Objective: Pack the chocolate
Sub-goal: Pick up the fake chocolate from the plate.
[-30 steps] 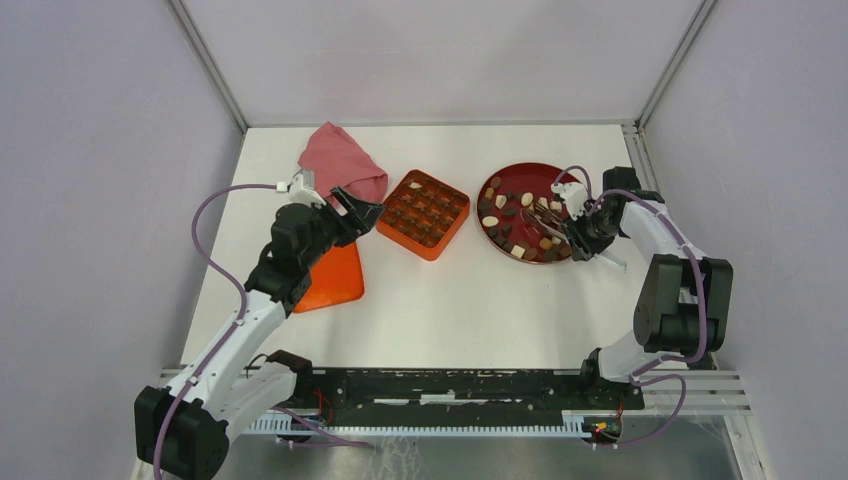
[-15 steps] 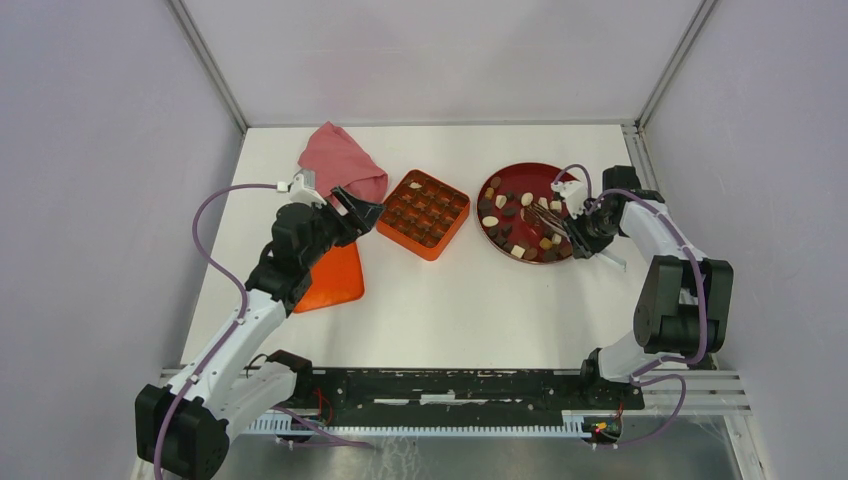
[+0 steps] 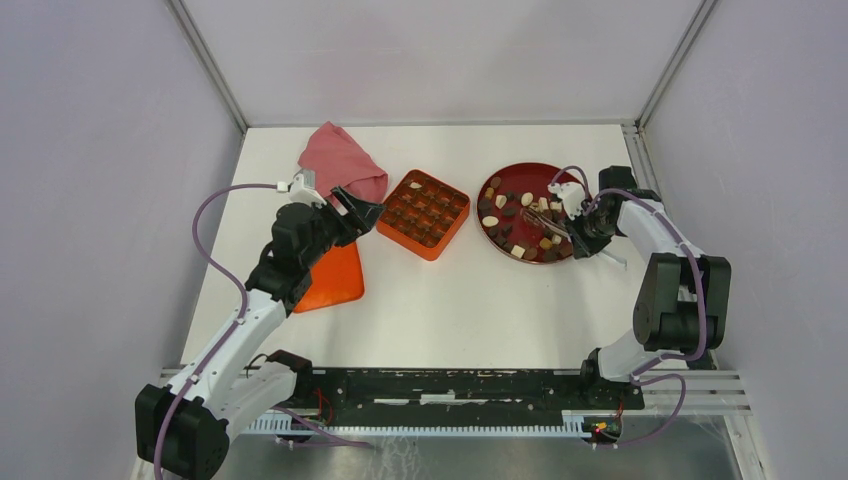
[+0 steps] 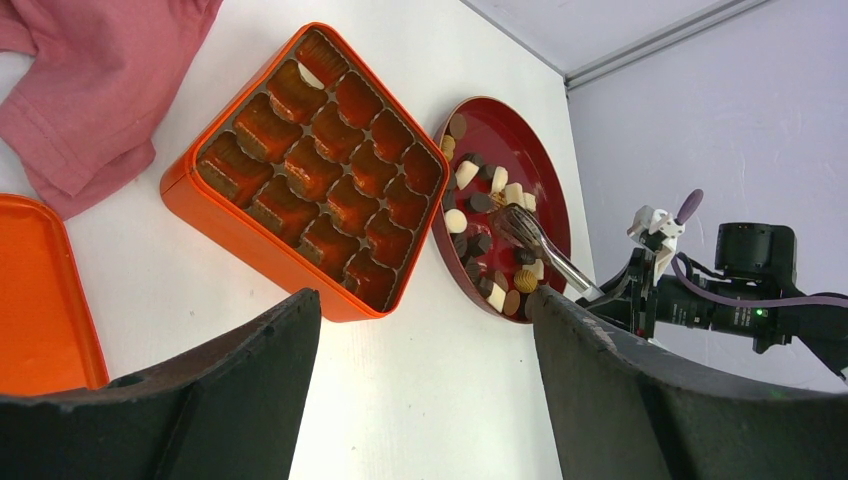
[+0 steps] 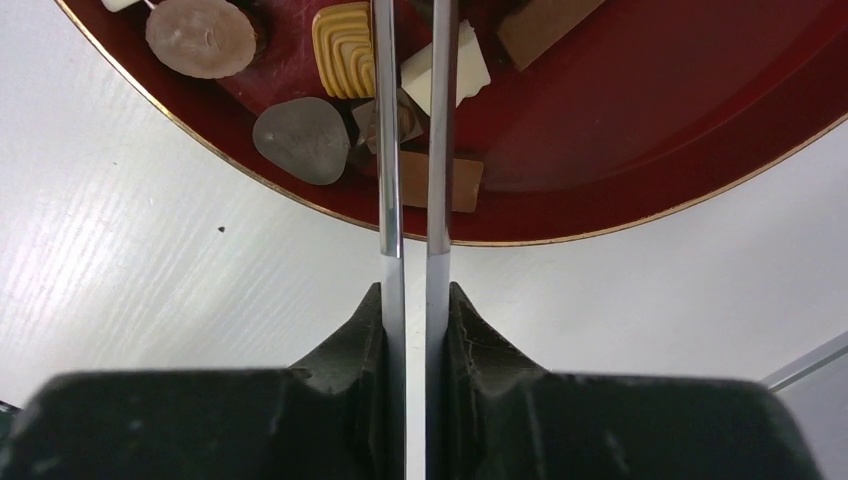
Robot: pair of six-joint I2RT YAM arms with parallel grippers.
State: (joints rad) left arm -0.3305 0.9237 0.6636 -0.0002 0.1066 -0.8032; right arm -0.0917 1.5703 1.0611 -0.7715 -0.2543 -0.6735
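Chocolate (image 4: 456, 220) lies loose on the dark red plate (image 3: 528, 178), at 2 o'clock from the centre of the table (image 3: 450, 300); the pieces are dark brown, light brown and cream. The right gripper (image 5: 413, 300) is clamped on a pair of metal tongs (image 5: 388, 200), which reach from the plate's 4 o'clock rim in towards its middle. The two tong blades run parallel with only a narrow gap between them. The wrist view cuts off the tips, and it cannot be told whether a piece is caught between them. Near the rim a ridged tan piece sits just at 9 o'clock of the left blade, a cream block under the right blade, and a flat brown slab lies under both. The orange gridded box (image 4: 250, 245) stands at 12 o'clock from the table's centre, beside the plate and apart from it. The left gripper (image 4: 422, 300) hangs with its jaws wide apart at 9 o'clock of the box, holding nothing.
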